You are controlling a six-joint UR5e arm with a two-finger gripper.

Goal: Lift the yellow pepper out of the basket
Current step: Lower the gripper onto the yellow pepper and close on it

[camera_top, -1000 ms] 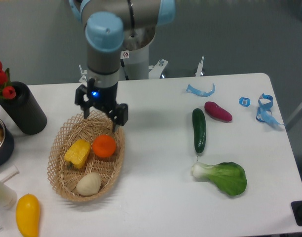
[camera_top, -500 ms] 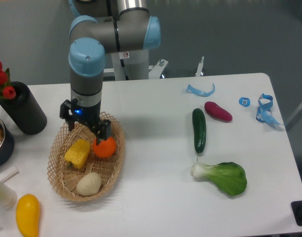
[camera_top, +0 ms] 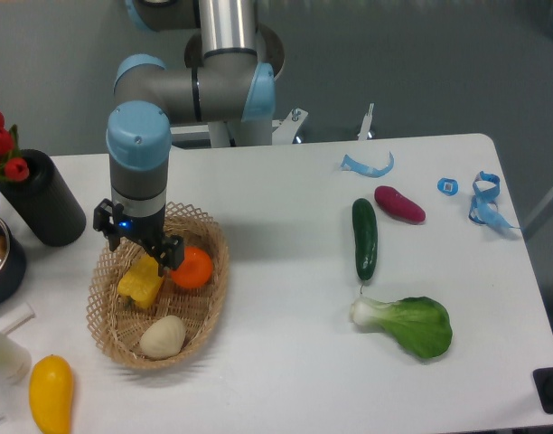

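pepper (camera_top: 142, 281) in basket (camera_top: 105, 323), left of orange (camera_top: 193, 268).

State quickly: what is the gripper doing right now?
Gripper: open, jaws above the blocky golden-yellow pepper in the oval woven wicker basket, holding nothing.

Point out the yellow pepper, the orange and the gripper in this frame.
yellow pepper (camera_top: 141, 282): fixed camera, lower visible body.
orange (camera_top: 194, 268): fixed camera, centre of the fruit.
gripper (camera_top: 139, 250): fixed camera, midway between its fingertips, above the pepper.

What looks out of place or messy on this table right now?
Nothing is spilled or damaged. Blue scraps lie loose along the table's far edge, and a smooth yellow fruit lies outside the basket at the near left corner. The gripper is just above the yellow pepper.
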